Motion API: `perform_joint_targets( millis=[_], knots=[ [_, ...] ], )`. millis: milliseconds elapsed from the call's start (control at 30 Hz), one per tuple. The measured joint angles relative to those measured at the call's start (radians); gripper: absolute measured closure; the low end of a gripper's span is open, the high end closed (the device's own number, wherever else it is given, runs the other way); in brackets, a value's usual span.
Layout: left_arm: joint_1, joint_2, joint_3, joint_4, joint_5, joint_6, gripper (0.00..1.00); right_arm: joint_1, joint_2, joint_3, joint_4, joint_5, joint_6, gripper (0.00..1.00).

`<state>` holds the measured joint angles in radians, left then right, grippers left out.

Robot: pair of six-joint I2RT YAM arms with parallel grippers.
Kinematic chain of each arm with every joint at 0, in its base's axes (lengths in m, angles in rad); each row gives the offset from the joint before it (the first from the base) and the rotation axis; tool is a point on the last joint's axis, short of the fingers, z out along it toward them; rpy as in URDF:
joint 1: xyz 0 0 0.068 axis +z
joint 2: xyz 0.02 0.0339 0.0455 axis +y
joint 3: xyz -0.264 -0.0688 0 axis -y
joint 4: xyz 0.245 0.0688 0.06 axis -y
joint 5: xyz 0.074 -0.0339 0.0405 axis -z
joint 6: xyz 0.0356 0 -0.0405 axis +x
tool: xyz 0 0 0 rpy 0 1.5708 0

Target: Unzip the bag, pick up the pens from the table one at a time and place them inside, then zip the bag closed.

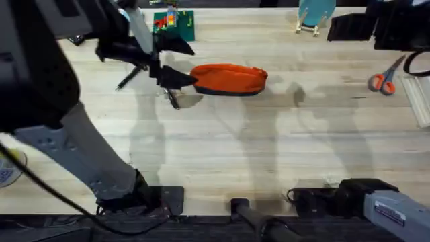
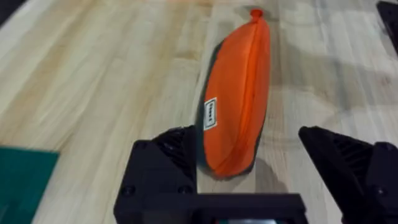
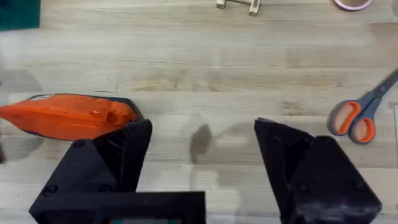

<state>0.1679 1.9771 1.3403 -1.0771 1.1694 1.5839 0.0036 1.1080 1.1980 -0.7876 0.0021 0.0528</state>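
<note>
The orange bag (image 1: 228, 79) with its dark base lies lengthwise on the table (image 1: 222, 148), and its top zipper looks closed. My left gripper (image 1: 173, 62) hangs open at the bag's left end. In the left wrist view that end of the bag (image 2: 239, 93) sits between the spread fingers of the left gripper (image 2: 245, 134). One black pen (image 1: 131, 77) lies slanted to the left of the gripper, and another pen (image 1: 173, 99) lies just in front of it. My right gripper (image 3: 202, 124) is open over bare wood, with the bag's right end (image 3: 68, 115) off to one side.
Orange-handled scissors (image 1: 384, 81) lie at the right of the table, also seen as scissors (image 3: 357, 118) in the right wrist view. A green board (image 1: 173, 23) and a small wooden stand (image 1: 312, 17) sit along the far edge. Dark equipment fills the far right corner.
</note>
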Motion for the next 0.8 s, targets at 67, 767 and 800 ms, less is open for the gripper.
perform_joint_targets(
  millis=[67,767,800],
  knots=[
    [-0.027,0.031,0.000,0.003,0.006,0.029,0.008,0.000,0.000,0.000,0.000,0.000,0.000,0.005],
    [-0.088,0.103,0.003,0.031,0.077,0.086,0.455,0.000,0.000,0.000,0.000,0.000,0.000,0.005],
    [-0.088,0.103,0.003,0.039,0.080,0.086,0.606,0.000,0.000,0.000,0.000,0.000,0.000,0.005]
  ],
)
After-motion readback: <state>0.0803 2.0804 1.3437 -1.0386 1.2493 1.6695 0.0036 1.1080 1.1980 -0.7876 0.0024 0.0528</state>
